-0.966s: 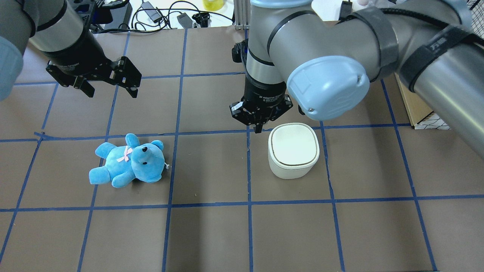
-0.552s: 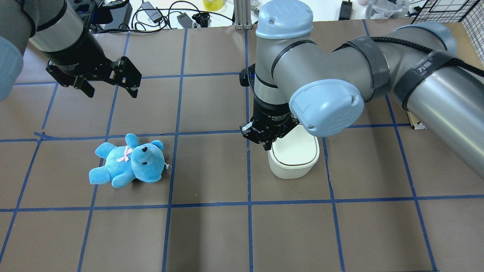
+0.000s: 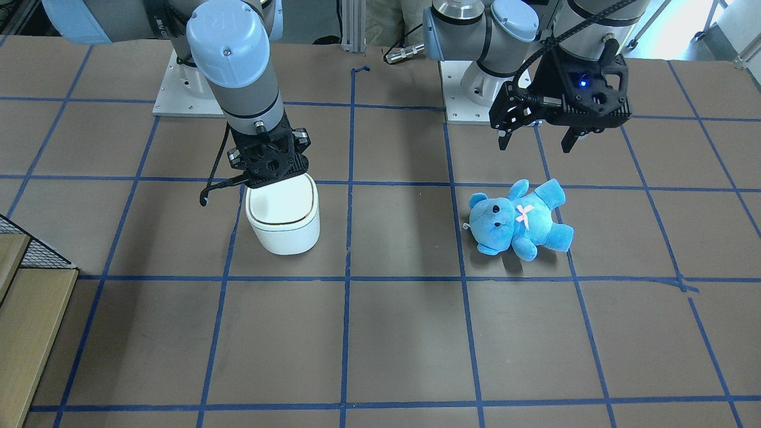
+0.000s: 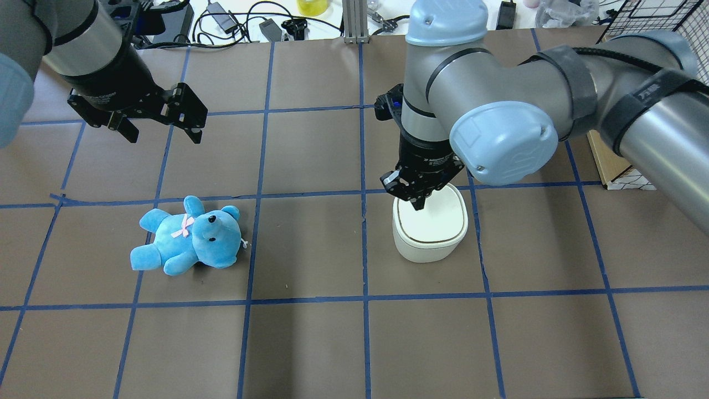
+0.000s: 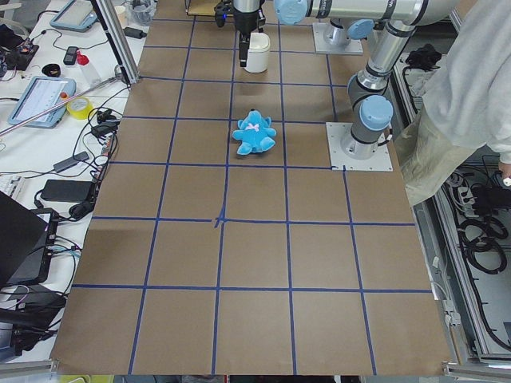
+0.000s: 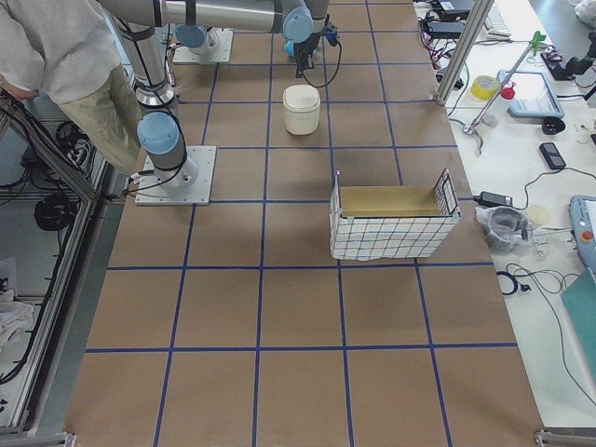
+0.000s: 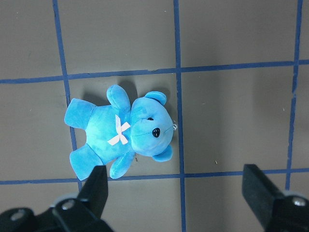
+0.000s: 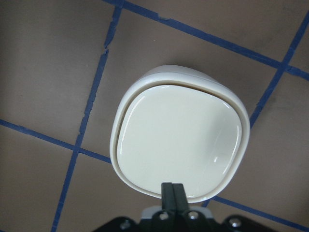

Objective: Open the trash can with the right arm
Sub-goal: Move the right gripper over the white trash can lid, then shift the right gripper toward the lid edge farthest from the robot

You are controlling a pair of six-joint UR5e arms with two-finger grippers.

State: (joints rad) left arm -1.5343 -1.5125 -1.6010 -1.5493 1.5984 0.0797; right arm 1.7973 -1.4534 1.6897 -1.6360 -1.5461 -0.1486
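Observation:
The white trash can (image 4: 431, 230) stands on the brown table with its lid down; it also shows in the front view (image 3: 282, 223) and in the right wrist view (image 8: 181, 145). My right gripper (image 4: 418, 202) points straight down with its fingers pressed together (image 8: 172, 191), just over the lid near one edge. I cannot tell whether it touches the lid. It also shows in the front view (image 3: 272, 178). My left gripper (image 4: 164, 134) is open and empty, held high above the table beyond a blue teddy bear (image 4: 188, 235).
The teddy lies on its back left of the can (image 3: 520, 220) (image 7: 123, 133). A wire basket with cardboard (image 6: 391, 219) stands at the table's right side. Cables and devices (image 4: 232, 22) lie along the far edge. A person (image 6: 56, 56) stands beside the robot bases.
My right arm has swung to the right and lowered, so the shut gripper went from beside the can's far left corner to over its lid. The left arm and teddy have not moved.

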